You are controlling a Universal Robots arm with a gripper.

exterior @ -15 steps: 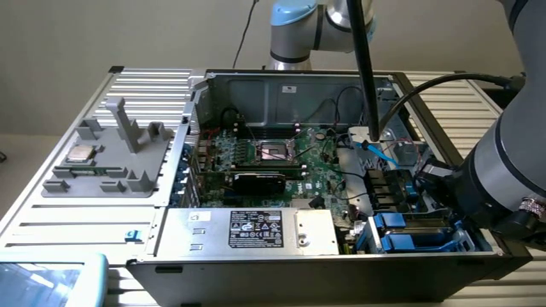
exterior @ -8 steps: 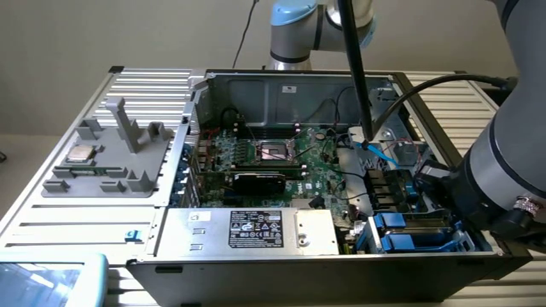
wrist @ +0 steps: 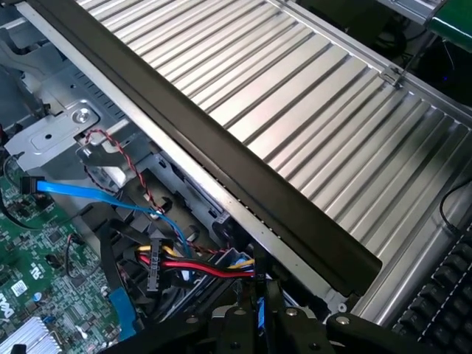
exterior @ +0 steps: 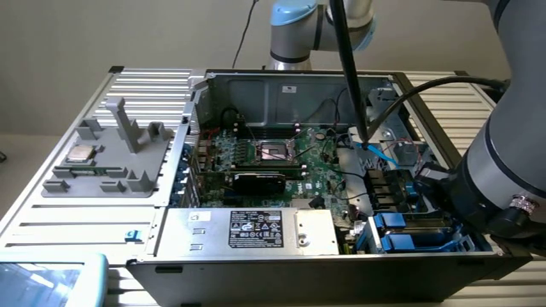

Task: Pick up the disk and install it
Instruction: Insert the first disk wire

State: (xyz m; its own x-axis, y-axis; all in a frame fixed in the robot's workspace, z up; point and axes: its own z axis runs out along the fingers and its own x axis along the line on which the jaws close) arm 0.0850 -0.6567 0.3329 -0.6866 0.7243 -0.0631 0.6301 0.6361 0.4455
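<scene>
Open PC case [exterior: 282,96], arm's wrist [exterior: 503,173] down in the corner with the blue drive bays [exterior: 410,240]. The gripper [wrist: 259,299] is clenched on a blue sliver, which I'd guess is the disk [wrist: 260,317], bracket edge-on. My worry: the power cable bundle [wrist: 199,265] and blue data cable [wrist: 88,193] sit right by the fingers. Could snag, or the disk could jam crooked.

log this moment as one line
arm: over computer case corner, exterior view's right | gripper: fingers shut, by cable bundle | nearby: blue drive brackets | held: cannot tell
</scene>
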